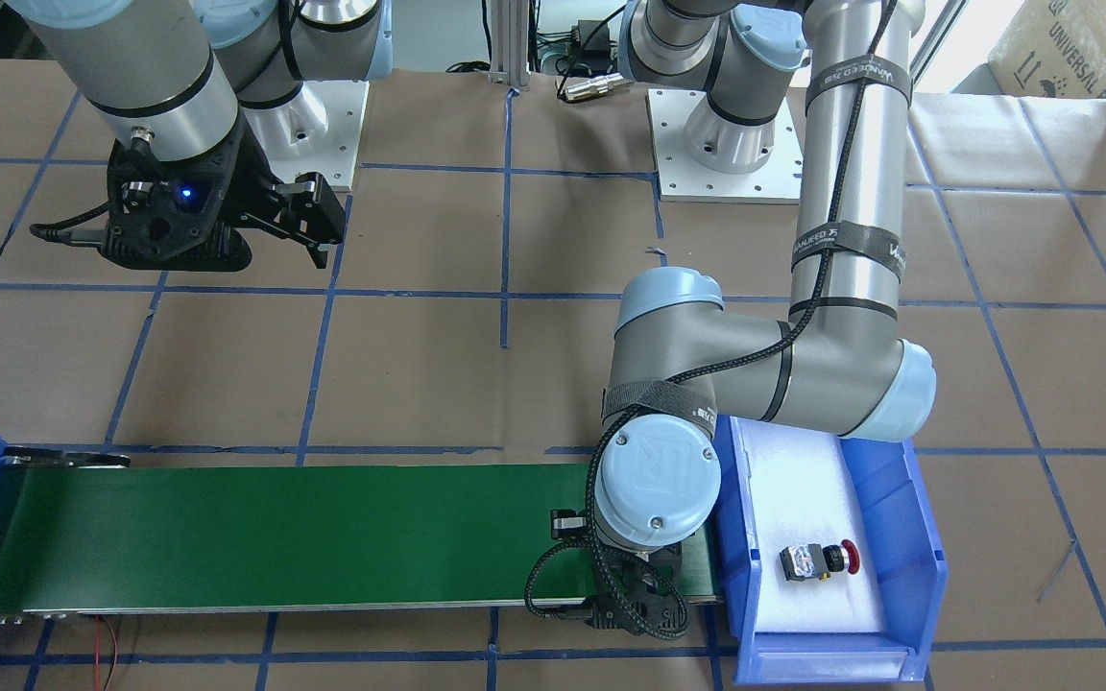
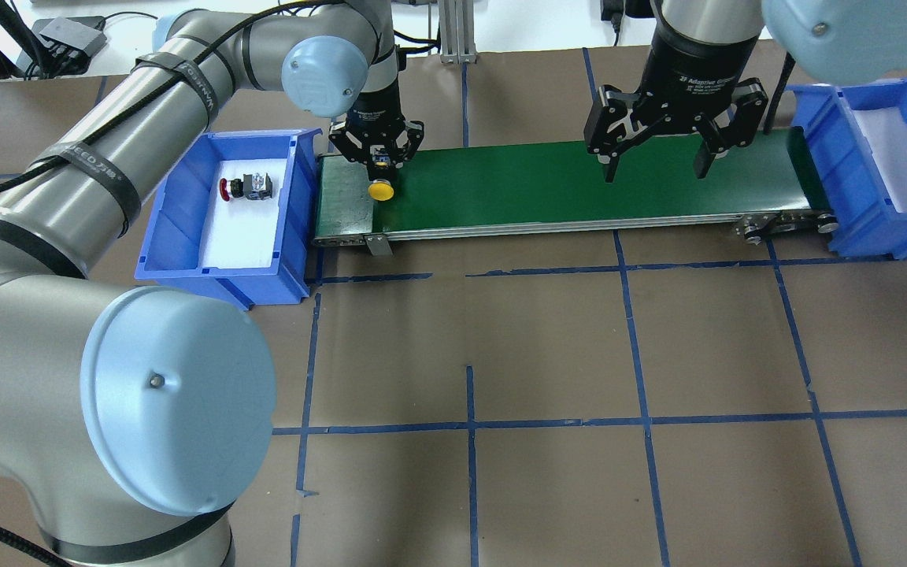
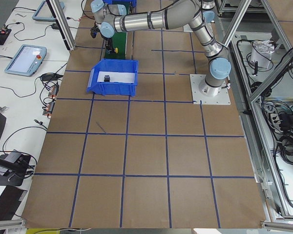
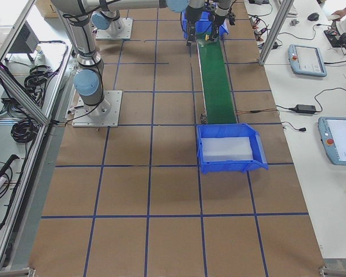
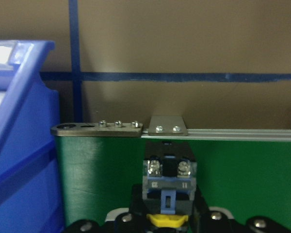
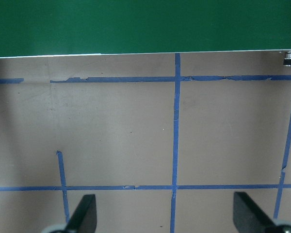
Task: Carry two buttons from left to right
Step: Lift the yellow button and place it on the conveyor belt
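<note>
Found left pincer (image 2: 379, 167) clamped on yellow button (image 2: 379, 190), right pincer (image 2: 656, 172) apart; red button (image 2: 247, 187) binned beside left pincer; neither delivered.

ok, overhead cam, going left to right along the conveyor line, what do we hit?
left blue bin with the red button inside → yellow button → right gripper → right blue bin
</note>
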